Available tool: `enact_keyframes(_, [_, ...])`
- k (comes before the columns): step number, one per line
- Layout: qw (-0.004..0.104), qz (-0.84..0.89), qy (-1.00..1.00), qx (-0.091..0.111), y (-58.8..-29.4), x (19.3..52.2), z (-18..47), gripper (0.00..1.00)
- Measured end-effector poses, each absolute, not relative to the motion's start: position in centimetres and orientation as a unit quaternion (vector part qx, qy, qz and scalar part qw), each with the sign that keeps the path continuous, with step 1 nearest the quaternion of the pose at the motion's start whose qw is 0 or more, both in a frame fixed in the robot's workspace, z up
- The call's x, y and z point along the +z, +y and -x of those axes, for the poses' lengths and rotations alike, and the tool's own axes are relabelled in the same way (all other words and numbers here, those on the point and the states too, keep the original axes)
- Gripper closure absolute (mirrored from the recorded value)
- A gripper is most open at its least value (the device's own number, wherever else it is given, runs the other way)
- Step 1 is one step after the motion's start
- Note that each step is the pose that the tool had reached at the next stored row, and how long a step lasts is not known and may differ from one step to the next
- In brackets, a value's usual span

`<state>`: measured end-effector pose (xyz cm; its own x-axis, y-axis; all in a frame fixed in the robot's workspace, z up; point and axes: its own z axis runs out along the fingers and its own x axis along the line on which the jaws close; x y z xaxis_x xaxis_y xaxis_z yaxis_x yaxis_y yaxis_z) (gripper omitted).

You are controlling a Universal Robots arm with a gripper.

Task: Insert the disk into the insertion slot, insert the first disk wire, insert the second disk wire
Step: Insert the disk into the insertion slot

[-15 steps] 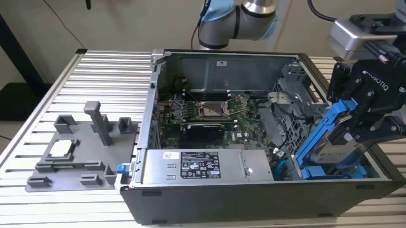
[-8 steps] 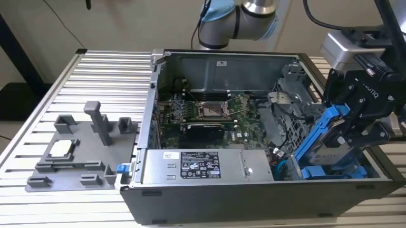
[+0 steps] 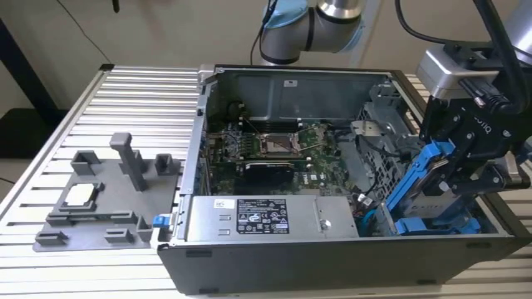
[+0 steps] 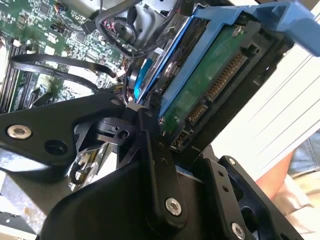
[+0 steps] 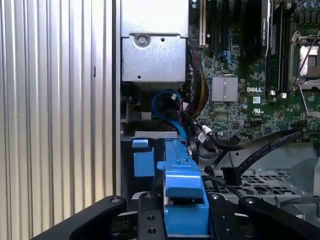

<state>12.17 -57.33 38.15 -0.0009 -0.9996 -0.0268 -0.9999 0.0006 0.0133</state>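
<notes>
- Jaws are gripping the disk (image 3: 430, 187), holding it tilted just above the slot (image 3: 384, 212).
- Disk is not yet seating; wires (image 5: 270, 147) are apparently lying loose.

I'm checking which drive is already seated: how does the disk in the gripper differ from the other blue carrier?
The disk is clamped in the gripper; the other carrier sits low in the cage. The disk stands steeply tilted; the other carrier lies flat. Both have bright blue plastic frames.

Exterior view high; wrist views near disk (image 4: 210, 80)
</notes>
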Motion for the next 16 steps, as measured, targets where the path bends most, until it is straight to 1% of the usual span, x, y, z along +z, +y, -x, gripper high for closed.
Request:
enact_keyframes(3, [0.005,0.707,0.707,0.014,-57.33,38.11,-12.18,0.66])
enact_keyframes(4, [0.005,0.707,0.707,0.014,-57.34,38.10,-12.18,0.60])
enact_keyframes(5, [0.005,0.707,0.707,0.014,-57.33,38.09,-12.18,0.60])
enact_keyframes(6, [0.005,0.707,0.707,0.014,-57.33,38.09,-12.17,0.53])
enact_keyframes(12, [0.005,0.707,0.707,0.014,-57.34,38.07,-12.18,0.53])
enact_keyframes(13, [0.006,0.707,0.707,0.013,-57.34,38.06,-12.17,0.53])
enact_keyframes(16, [0.022,0.708,0.706,-0.003,-57.33,38.06,-12.17,0.53])
